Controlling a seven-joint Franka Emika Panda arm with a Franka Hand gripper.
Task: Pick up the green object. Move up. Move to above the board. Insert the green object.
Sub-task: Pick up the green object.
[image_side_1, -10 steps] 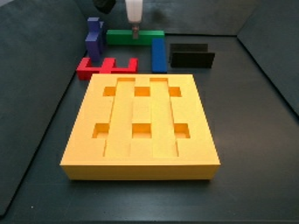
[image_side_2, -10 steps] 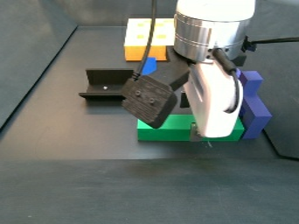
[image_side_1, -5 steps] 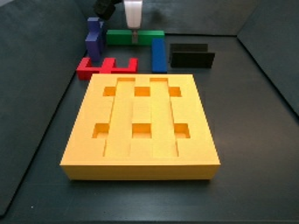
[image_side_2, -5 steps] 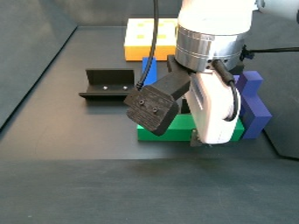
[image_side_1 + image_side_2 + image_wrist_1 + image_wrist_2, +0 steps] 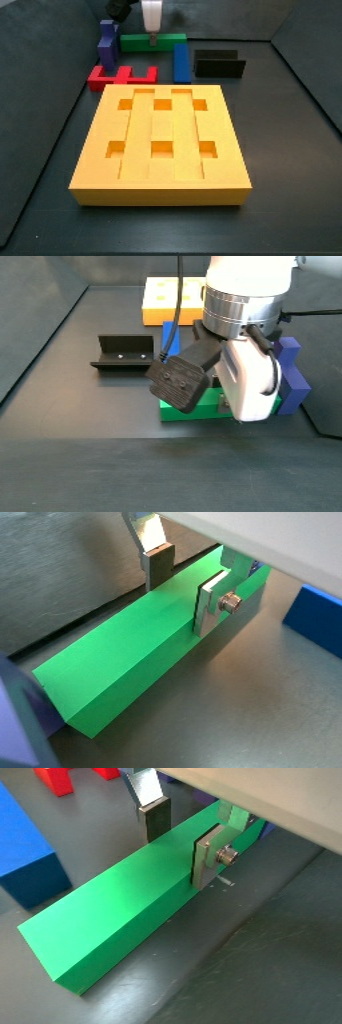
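Observation:
The green object (image 5: 138, 43) is a long green bar lying on the floor at the back, beyond the board (image 5: 134, 165). It fills both wrist views (image 5: 127, 662) (image 5: 120, 918) and shows low in a side view (image 5: 201, 408). My gripper (image 5: 183, 600) (image 5: 181, 853) is down over the middle of the bar, with one finger on each long side. The fingers (image 5: 158, 567) are closed with the bar between them, and they grip it. In a side view the gripper (image 5: 154, 38) stands upright right over the bar.
A blue bar (image 5: 182, 62) and a red E-shaped piece (image 5: 120, 77) lie between the green bar and the board. A dark blue block (image 5: 106, 42) (image 5: 291, 376) stands beside the green bar. The fixture (image 5: 218, 63) (image 5: 123, 351) stands on the floor nearby.
The gripper has come down a little closer over the green bar. The bar has shifted slightly; the other pieces have not moved.

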